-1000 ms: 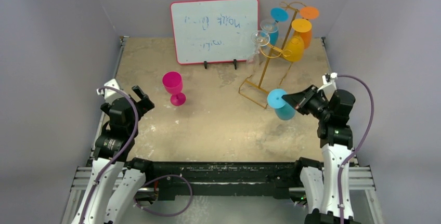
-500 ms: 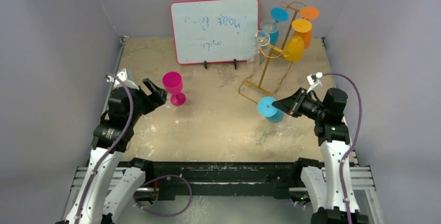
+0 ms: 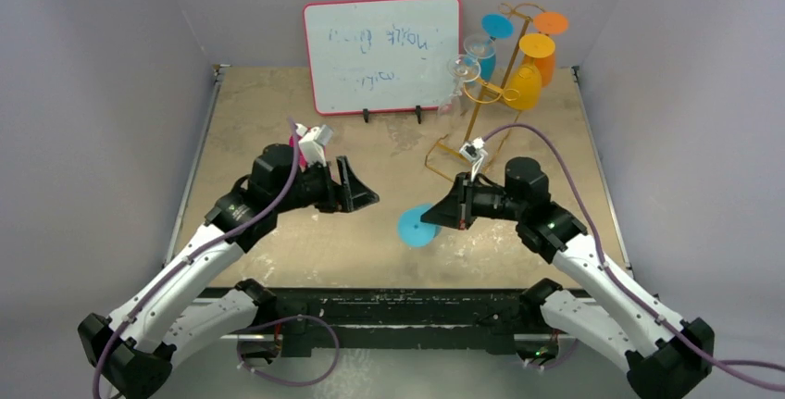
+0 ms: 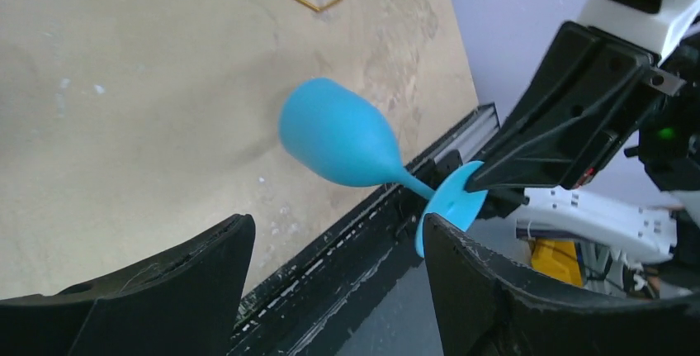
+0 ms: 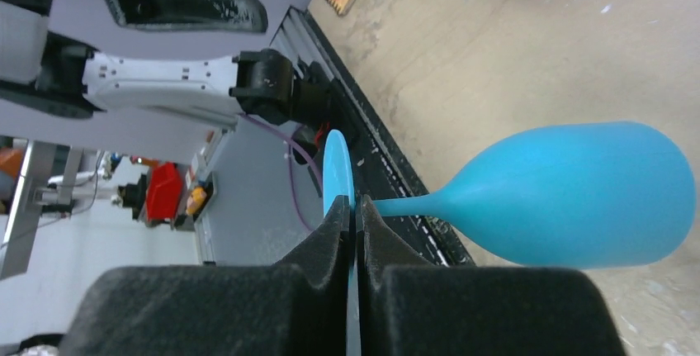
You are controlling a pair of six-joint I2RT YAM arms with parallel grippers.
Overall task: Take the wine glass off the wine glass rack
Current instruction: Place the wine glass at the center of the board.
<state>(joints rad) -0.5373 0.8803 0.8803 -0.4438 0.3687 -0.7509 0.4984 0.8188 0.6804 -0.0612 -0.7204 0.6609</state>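
Observation:
The gold wire wine glass rack (image 3: 478, 107) stands at the back right with clear, blue, orange and yellow glasses hanging on it. My right gripper (image 3: 437, 218) is shut on the foot disc of a blue wine glass (image 3: 417, 230) and holds it upside down above the table's middle. In the right wrist view the fingers (image 5: 357, 207) pinch the thin foot, and the bowl (image 5: 578, 195) points away to the right. My left gripper (image 3: 363, 194) is open and empty, facing the glass from the left. In the left wrist view its jaws (image 4: 337, 228) stand wide apart below the blue bowl (image 4: 338, 141).
A red-framed whiteboard (image 3: 381, 54) stands at the back centre. A pink glass (image 3: 293, 143) is mostly hidden behind my left arm. The black front rail (image 3: 389, 306) runs along the near table edge. The enclosure walls stand on both sides.
My right arm has carried the blue glass left, from beside the rack base to the table's middle. My left arm has swung right, past the pink glass, toward the blue glass.

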